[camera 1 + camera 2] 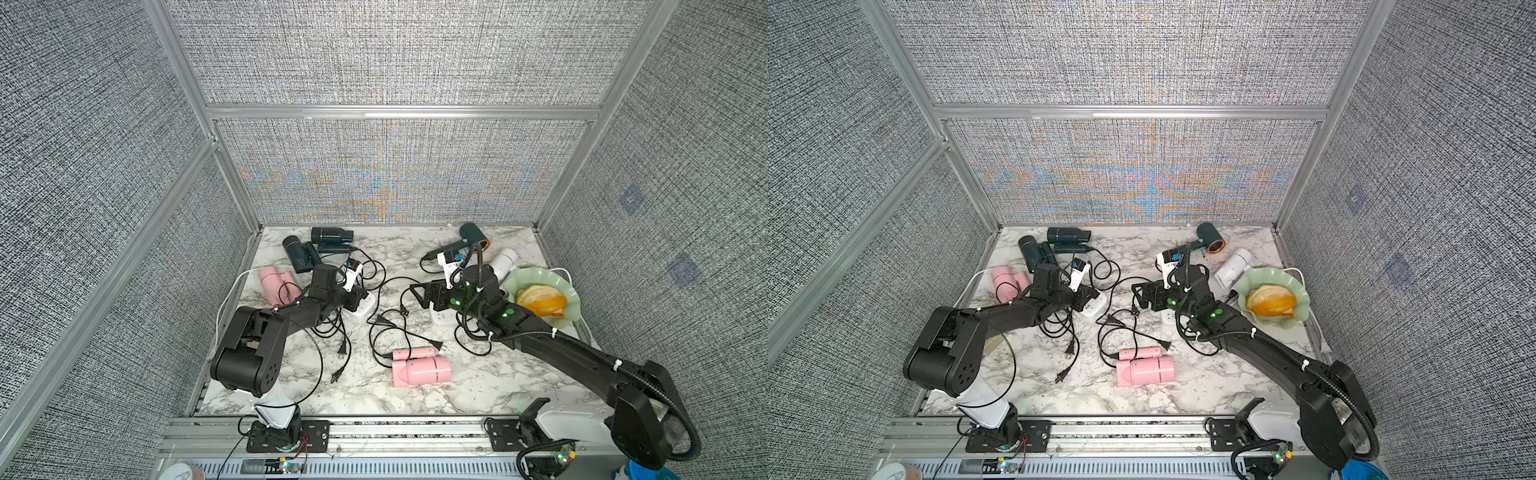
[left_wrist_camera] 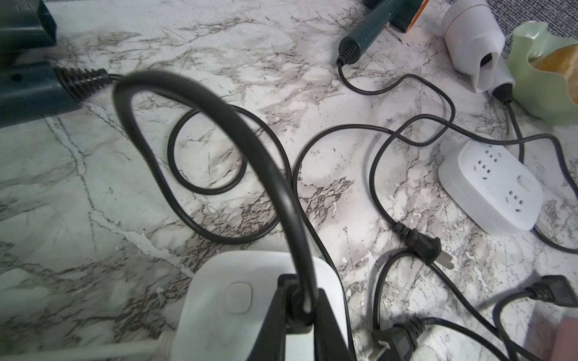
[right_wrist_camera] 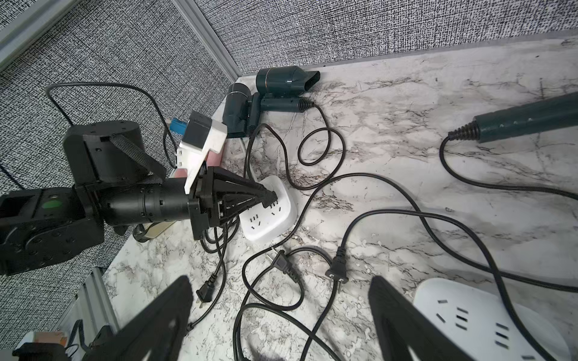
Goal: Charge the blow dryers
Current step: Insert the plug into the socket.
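Desk (image 1: 478, 386): marble-patterned, strewn with six dryers, two strips, a dish and tangled black cords.
Green dish (image 1: 536, 274): at the desk's right edge, holding orange slices (image 1: 540, 301).
Pink blow dryers (image 1: 422, 368): one lies near the front centre; the other (image 1: 276, 284) lies at the left edge, beside the left arm.
Teal blow dryers (image 1: 330, 236): two close together in the back left corner, the second (image 1: 297, 253) nearer the front.
Green blow dryer (image 1: 471, 235): copper-ringed, at the back right.
White blow dryer (image 1: 503, 262): just beside the dish.
Left power strip (image 3: 272, 218): white, under the left tool's tips.
Right power strip (image 3: 488, 318): white, just beside one right finger.
Left tool (image 3: 269, 197): nearly closed, pinching a black plug (image 2: 297, 308) at the left power strip; whether it is seated cannot be told.
Right tool (image 3: 280, 278): spread wide, holding nothing.
Loose plugs (image 3: 283, 264): lying unplugged between the strips.
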{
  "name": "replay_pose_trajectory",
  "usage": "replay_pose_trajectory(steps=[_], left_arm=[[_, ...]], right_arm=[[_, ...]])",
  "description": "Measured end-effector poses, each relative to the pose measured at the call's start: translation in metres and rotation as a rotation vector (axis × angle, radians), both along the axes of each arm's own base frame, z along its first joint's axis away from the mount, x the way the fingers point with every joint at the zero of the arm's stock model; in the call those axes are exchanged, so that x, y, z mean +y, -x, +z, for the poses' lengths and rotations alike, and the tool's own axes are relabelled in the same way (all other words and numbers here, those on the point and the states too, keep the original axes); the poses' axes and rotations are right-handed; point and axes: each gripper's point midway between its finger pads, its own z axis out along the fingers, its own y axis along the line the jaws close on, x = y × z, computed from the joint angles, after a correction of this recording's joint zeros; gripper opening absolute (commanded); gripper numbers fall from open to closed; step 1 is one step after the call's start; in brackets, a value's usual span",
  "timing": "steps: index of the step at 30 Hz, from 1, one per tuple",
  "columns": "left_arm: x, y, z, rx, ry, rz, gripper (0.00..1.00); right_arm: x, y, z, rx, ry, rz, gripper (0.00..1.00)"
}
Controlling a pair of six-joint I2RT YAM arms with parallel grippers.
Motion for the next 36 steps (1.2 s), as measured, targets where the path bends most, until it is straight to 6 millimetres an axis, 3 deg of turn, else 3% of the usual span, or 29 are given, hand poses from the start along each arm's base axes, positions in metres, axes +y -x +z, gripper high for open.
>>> replay_pose_trajectory(steps=[12, 19, 36], left_arm=[[-0.002, 0.001, -0.002, 0.004, 0.018, -0.009, 0.09], [0.006, 0.008, -0.002, 0.018, 0.007, 0.055, 0.09], [0.023, -0.011, -0.004, -0.010, -0.076, 0.300, 0.08]], right_arm=[[-0.002, 0.002, -0.001, -0.002, 0.001, -0.003, 0.90], [-0.004, 0.005, -0.011, 0.013, 0.012, -0.003, 0.91], [-0.011, 0.011, -0.019, 0.012, 0.019, -0.015, 0.91]])
